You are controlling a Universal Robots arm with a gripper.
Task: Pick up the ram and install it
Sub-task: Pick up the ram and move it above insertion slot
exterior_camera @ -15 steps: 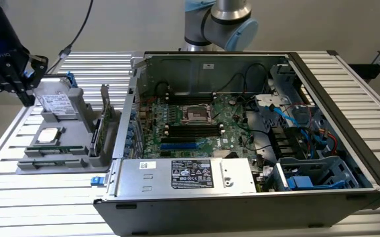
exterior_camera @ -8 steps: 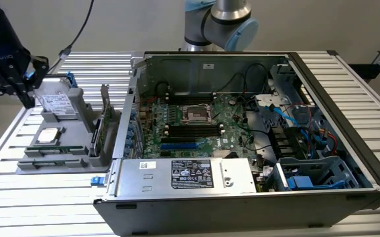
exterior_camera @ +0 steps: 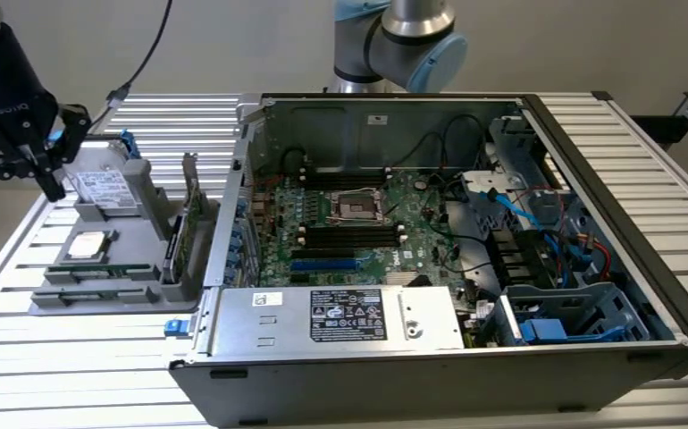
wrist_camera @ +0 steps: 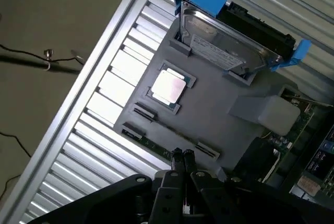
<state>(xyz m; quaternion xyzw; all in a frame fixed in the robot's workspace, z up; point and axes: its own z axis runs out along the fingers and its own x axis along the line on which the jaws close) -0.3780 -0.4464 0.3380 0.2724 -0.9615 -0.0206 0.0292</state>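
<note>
The ram (wrist_camera: 156, 143) is a narrow green stick seen edge-on, seated in a slot along one edge of the grey holder tray (wrist_camera: 209, 114). In the exterior view the ram (exterior_camera: 96, 270) lies at the tray's (exterior_camera: 141, 268) near edge, on the exterior view's left. My gripper (wrist_camera: 182, 156) hovers above the tray with its black fingertips pressed together over the ram's slot, holding nothing. In the exterior view the gripper (exterior_camera: 48, 183) hangs above the tray's far left corner. The open computer case (exterior_camera: 607, 179) shows black memory slots (exterior_camera: 350, 234) on its green motherboard.
The tray also carries a grey metal drive with blue clips (wrist_camera: 235, 36) and a square silver processor chip (wrist_camera: 168, 86). A tall thin board (exterior_camera: 187, 223) stands upright between tray and case. The ribbed metal table (exterior_camera: 70, 357) extends around them.
</note>
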